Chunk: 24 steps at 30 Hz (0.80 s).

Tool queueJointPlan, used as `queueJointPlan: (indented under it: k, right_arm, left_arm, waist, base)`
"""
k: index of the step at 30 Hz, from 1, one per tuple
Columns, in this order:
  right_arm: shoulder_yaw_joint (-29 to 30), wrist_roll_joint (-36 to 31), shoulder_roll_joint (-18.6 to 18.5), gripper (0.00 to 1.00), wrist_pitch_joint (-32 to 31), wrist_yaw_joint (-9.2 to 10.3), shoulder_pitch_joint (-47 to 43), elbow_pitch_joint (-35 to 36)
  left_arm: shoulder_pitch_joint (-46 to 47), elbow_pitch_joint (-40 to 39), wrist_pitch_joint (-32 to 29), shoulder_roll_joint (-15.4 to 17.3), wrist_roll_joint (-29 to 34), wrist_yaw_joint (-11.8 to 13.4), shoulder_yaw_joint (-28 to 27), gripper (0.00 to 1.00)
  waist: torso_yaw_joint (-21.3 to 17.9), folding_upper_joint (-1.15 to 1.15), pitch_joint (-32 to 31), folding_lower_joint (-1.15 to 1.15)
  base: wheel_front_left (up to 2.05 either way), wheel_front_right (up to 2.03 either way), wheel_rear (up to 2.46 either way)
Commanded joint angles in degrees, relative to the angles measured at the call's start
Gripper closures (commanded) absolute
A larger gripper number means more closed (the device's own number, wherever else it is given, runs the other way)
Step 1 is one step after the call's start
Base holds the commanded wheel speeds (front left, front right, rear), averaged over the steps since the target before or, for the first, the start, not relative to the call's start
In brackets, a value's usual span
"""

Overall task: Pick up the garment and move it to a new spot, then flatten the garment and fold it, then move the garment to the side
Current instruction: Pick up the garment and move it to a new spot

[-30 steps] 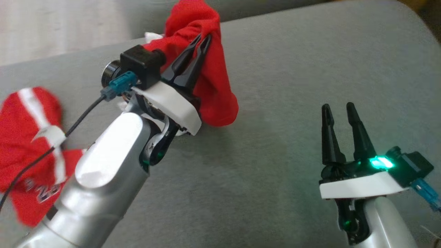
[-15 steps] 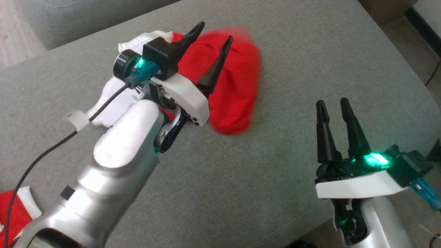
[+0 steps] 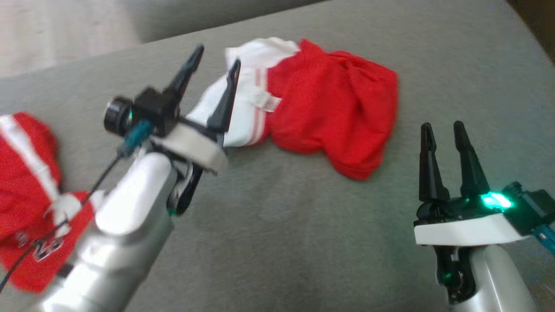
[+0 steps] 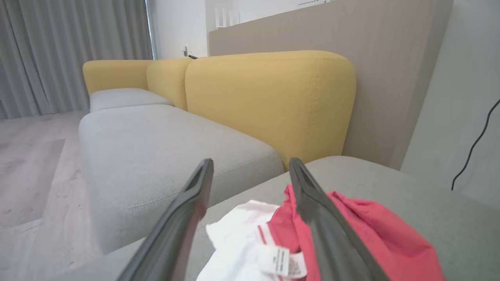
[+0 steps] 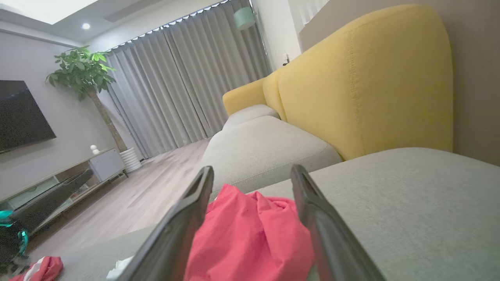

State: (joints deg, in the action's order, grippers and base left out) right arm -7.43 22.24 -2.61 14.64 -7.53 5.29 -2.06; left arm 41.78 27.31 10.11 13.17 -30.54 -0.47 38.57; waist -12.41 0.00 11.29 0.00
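**Even Light, One-Sided Blur**

Diffuse light falls evenly in the head view; the red garment (image 3: 334, 108) casts only a faint shadow. Left of the garment the left gripper (image 3: 217, 55) smears with motion blur; right of it the right gripper (image 3: 442, 125) is sharp, its green lamp (image 3: 494, 200) glaring. In the wrist views, fingers (image 4: 328, 234) nearer than the garment are soft.

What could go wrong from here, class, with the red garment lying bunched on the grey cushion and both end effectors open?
1. The garment is bunched in folds; a pinch may catch several layers, so flattening could fail.
2. The left end effector hangs at the white waistband; closing there might drag only that edge.
3. The left arm's cable crosses a second red garment and could snag it.
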Motion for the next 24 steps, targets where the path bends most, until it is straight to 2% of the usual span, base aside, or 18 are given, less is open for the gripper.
queueJointPlan:
  k: [1,8,15,24]
  right_arm:
    - [-0.85,-1.00,-0.27,0.00,0.36,0.04,0.59,1.38]
    - [1.60,-3.34,-0.27,0.00,0.36,0.04,-2.05,-0.16]
    - [2.58,-4.28,-0.27,0.00,0.36,0.04,-4.59,-0.64]
    - [2.20,-5.31,-0.27,0.00,0.36,0.04,-5.12,-1.09]
  left_arm:
    - [-0.26,-2.06,1.35,1.90,0.69,0.63,-1.86,0.00]
    - [-10.73,-4.85,4.26,2.43,0.07,3.97,-3.27,0.00]
    - [-22.17,-10.36,4.85,0.77,0.46,7.38,-5.89,0.00]
    - [-26.18,-13.55,4.87,-1.26,3.33,6.45,-8.29,0.00]
  waist:
    - [5.52,0.00,-2.09,0.00]
    - [12.73,0.00,-5.37,0.00]
    - [16.29,0.00,-6.96,0.00]
    - [18.31,0.00,-6.45,0.00]
  base:
    - [0.00,0.00,0.00]
    - [0.00,0.00,0.00]
    - [0.00,0.00,0.00]
    - [0.00,0.00,0.00]
